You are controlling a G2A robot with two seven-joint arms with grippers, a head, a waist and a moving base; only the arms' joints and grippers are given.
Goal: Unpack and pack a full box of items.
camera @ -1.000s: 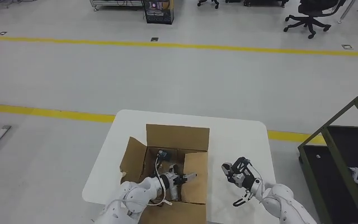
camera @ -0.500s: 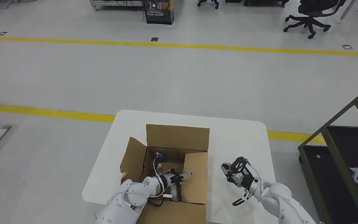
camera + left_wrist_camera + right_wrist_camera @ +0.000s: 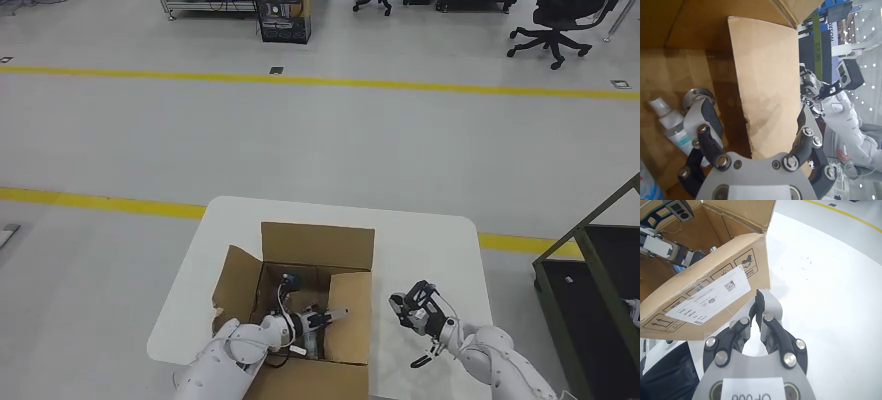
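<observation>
The cardboard box (image 3: 317, 245) is sitting toward the 6 o'clock edge of the white table (image 3: 430, 250) with its flaps standing open. A spray bottle (image 3: 670, 121), a metal flange (image 3: 696, 94) and a blue-labelled bottle (image 3: 647, 181) are lying on its floor. Judging by that, the contents are mostly waiting inside, and I cannot tell whether unpacking is beginning or packing is finishing. The left gripper (image 3: 755, 111) is hanging inside the box with its fingers spread wide. They are straddling the 3 o'clock flap (image 3: 764, 75), one finger inside just beside the flange and the other outside. The right gripper (image 3: 758, 302) is hovering over the table at the box's 3 o'clock, its fingers pressed together on nothing, just beside the labelled outer wall below that flap. Bare tabletop is lying from 12 to 3 o'clock of the box. The inward-leaning flap and the walls are crowding the left arm's room.
</observation>
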